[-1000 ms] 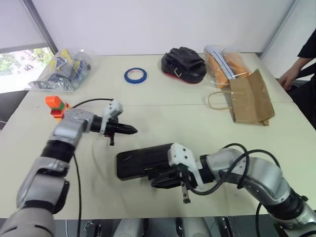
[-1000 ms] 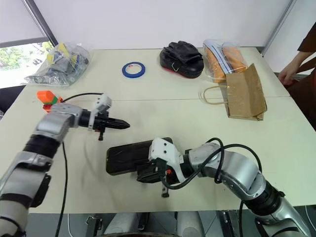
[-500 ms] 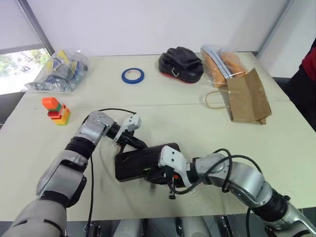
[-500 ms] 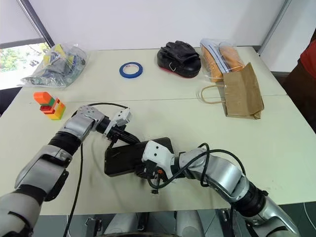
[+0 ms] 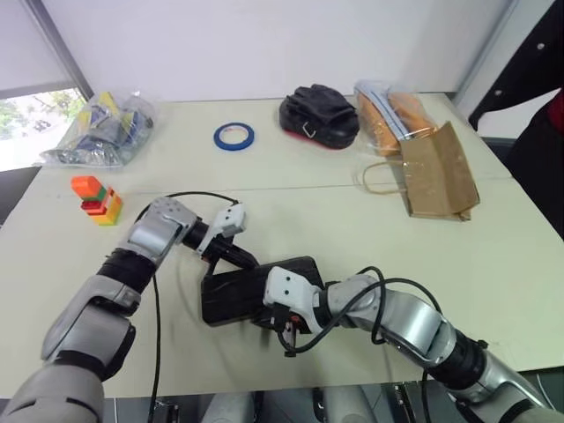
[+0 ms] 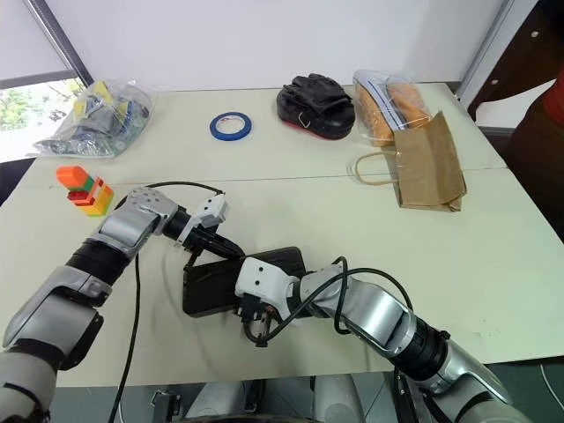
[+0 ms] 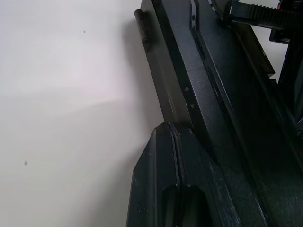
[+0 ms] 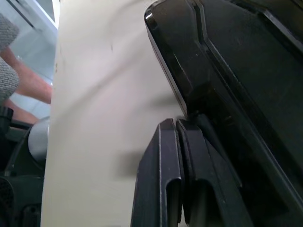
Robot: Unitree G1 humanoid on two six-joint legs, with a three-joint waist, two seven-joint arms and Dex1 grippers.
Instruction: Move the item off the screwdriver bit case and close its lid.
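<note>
The screwdriver bit case lies flat near the table's front edge, with its dark lid down over it. My left gripper is shut, its tips against the case's far edge; the left wrist view shows the fingers pressed together beside the case. My right gripper is shut too and rests at the case's near edge, its closed fingers meeting the case. The item, a brown paper bag, lies at the far right of the table, well away from the case.
A blue tape roll, a black glove pile and a clear bag of orange things line the far side. Another clear bag and stacked coloured blocks sit at the left. A person stands at the right edge.
My left gripper has come down from the bare table onto the case's far edge. My right gripper has slid leftward along the near edge. The person at the right has shifted.
</note>
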